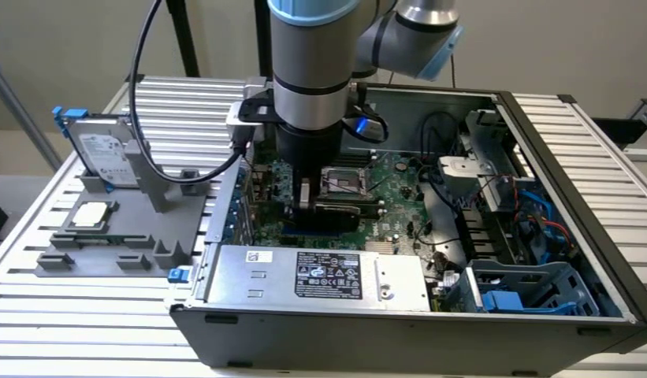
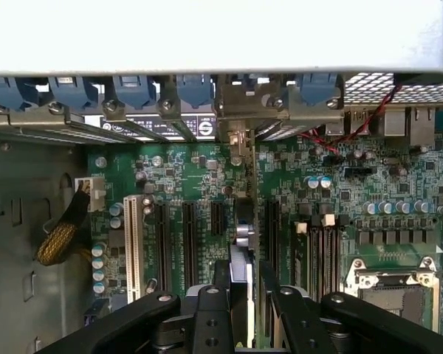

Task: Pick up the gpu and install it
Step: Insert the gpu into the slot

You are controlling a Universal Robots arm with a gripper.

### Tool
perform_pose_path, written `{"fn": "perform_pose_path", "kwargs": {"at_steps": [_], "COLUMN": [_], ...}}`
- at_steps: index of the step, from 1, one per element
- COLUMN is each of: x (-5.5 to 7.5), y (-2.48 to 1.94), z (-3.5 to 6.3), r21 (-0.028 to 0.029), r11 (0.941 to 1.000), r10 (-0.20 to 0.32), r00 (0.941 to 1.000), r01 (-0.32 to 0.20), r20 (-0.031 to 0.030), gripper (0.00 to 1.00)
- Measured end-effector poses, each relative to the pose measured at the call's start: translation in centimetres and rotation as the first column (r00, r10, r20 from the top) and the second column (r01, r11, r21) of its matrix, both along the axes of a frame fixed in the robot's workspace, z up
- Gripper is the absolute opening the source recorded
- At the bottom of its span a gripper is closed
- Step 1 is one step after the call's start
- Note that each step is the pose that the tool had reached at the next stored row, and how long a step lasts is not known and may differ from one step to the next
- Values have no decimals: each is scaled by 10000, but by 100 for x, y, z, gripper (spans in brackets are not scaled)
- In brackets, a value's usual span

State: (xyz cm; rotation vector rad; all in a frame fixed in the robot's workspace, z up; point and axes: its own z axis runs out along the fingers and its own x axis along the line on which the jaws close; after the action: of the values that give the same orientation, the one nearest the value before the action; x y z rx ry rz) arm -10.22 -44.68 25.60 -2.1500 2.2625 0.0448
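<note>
Here, the open computer case (image 1: 533, 205) sits on the slatted aluminium table (image 1: 50, 315), filling the exterior view from centre out toward three o'clock, with the Universal Robots arm (image 1: 313, 71) coming down into it from twelve o'clock. Inside lies the green motherboard (image 2: 332, 177), its CPU socket (image 2: 391, 284) seen at about four o'clock in the wrist view. A grey parts holder (image 1: 113, 228) stands at nine o'clock of the case, carrying a hard drive in a blue frame (image 1: 102, 150). The power supply (image 1: 313, 276) runs along the case's six o'clock wall. The gripper (image 2: 241, 284) is closed on the gpu (image 2: 241, 236), which stands on edge over the expansion slots (image 2: 188, 232), its silver bracket (image 2: 240, 140) reaching up to the case's rear wall.
</note>
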Motion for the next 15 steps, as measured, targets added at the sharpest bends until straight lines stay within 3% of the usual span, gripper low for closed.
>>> {"fn": "perform_pose_path", "kwargs": {"at_steps": [15], "x": [-4], "y": [17], "z": [-47], "r21": [-34], "r11": [10000], "r10": [-1], "r00": [10000], "r01": [1], "r20": [-2], "gripper": [0]}}
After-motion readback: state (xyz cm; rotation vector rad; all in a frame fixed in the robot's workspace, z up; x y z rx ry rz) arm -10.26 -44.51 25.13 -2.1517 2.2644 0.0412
